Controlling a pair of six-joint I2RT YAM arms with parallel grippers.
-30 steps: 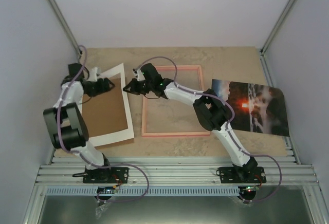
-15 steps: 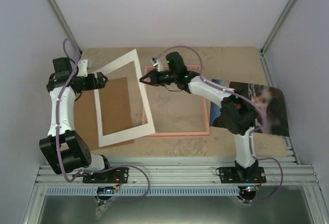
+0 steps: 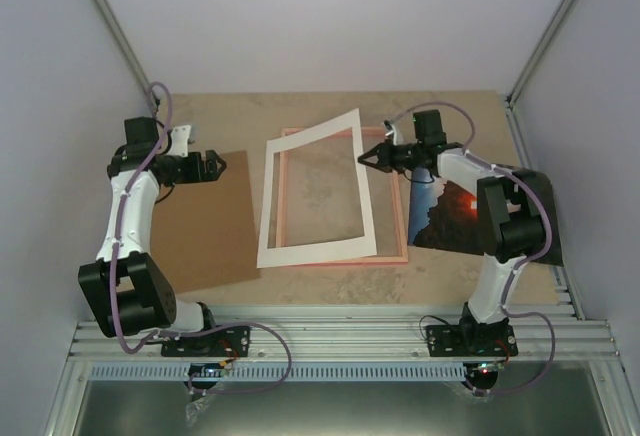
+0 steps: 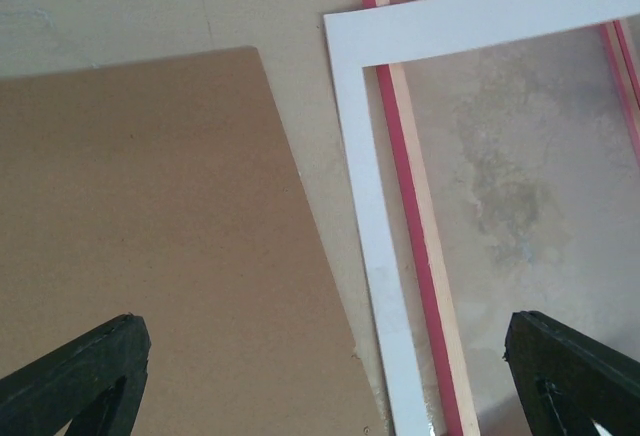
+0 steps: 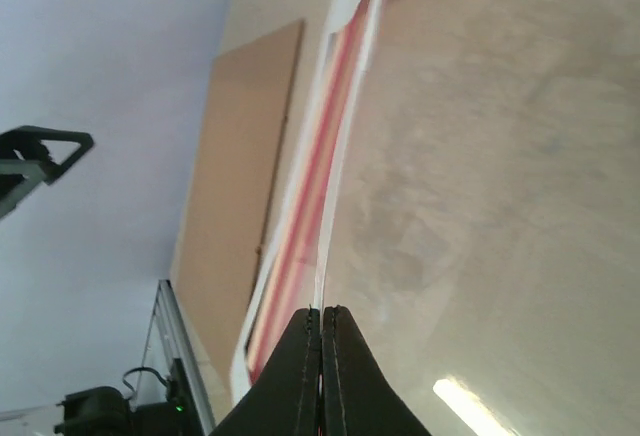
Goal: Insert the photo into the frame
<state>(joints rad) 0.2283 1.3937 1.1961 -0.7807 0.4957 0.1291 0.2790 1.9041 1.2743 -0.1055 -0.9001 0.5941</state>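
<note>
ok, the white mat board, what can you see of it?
The white mat is a thin, flat, card-like rectangle with a large rectangular window cut out, leaving an even border. It lies skewed over the pink frame, not squared to it. The right gripper is shut on its right edge near the far corner; that side looks slightly lifted. The left gripper is open and apart from it.

frame [image 4: 430, 276]: we see pink paint beside pale bare wood
mat [image 4: 380, 236]: we read matt white card
board [image 4: 150, 236]: matt brown, smooth
table [image 4: 500, 156]: mottled stone look, faintly shiny
</note>
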